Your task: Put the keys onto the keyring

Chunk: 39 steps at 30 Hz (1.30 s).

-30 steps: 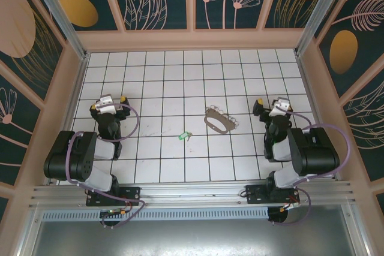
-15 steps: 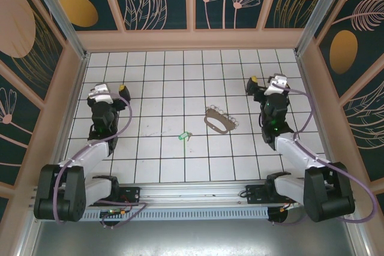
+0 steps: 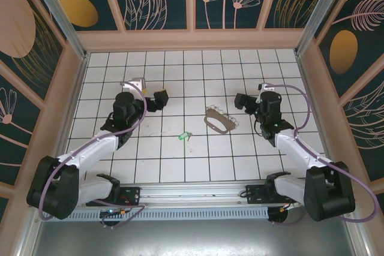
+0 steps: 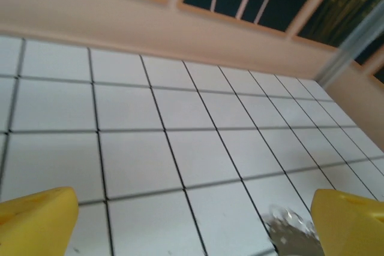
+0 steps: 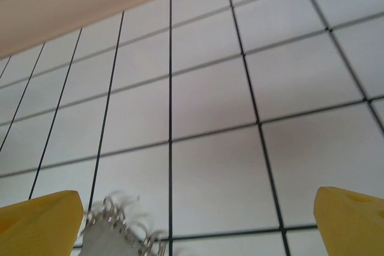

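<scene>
The keyring (image 3: 219,119), a flat tan-grey teardrop loop with small silvery bits along one edge, lies on the white tiled floor right of centre. The keys (image 3: 183,136), one tiny bright-green piece, lie about two tiles to its left and slightly nearer. My left gripper (image 3: 161,100) hovers open left of the keyring, with nothing between its yellow fingertips (image 4: 36,223). My right gripper (image 3: 240,101) stands open just right of the keyring, also holding nothing. The keyring's edge (image 4: 291,235) sits low right in the left wrist view. Its silvery rings (image 5: 114,232) sit low left in the right wrist view.
A pale wooden wall (image 3: 192,39) with dark floral panels closes the back. Side walls (image 3: 66,100) and metal posts bound the tiled floor (image 3: 192,76). The arm bases sit on the metal rail (image 3: 192,193) at the near edge.
Both arms unfolded from their resting pose and swung inward, so the grippers now face the keyring from either side. The keyring and the keys have not moved.
</scene>
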Available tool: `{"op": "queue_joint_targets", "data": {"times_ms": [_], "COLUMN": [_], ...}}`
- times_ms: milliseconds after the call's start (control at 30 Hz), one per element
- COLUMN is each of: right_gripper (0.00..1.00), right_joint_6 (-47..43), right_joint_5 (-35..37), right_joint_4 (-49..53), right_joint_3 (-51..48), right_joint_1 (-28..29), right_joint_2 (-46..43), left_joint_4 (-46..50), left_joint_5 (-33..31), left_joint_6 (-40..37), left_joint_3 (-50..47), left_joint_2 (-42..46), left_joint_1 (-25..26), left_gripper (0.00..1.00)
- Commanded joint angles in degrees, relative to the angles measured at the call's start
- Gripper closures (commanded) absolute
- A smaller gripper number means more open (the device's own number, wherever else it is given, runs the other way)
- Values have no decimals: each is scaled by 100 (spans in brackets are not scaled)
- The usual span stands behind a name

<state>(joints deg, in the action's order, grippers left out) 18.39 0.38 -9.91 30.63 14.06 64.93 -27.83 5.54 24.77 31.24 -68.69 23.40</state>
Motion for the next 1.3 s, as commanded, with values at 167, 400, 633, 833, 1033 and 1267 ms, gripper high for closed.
{"op": "queue_joint_targets", "data": {"times_ms": [167, 400, 633, 833, 1033, 1267], "right_gripper": [2, 12, 31, 49, 59, 63], "right_joint_6": [650, 920, 877, 862, 820, 621], "right_joint_5": [-609, -570, -437, -289, -223, -118], "right_joint_4": [547, 699, 830, 1075, 1132, 1206], "right_joint_3": [-493, -758, -666, -542, -490, -339], "right_joint_1": [259, 557, 636, 797, 830, 870], "right_joint_2": [-379, -489, -88, 192, 248, 369], "left_joint_4": [-154, -479, -919, -901, -822, -806], "left_joint_5": [158, 184, 442, 511, 562, 536], "left_joint_6": [596, 653, 635, 419, 248, 256], "left_joint_3": [-402, -571, -725, -701, -674, -681], "left_joint_2": [233, 78, -107, -128, -128, -92], "left_joint_1": [762, 1210, 1332, 1347, 1343, 1344], "left_gripper": [1, 1, 1, 5, 6, 8]}}
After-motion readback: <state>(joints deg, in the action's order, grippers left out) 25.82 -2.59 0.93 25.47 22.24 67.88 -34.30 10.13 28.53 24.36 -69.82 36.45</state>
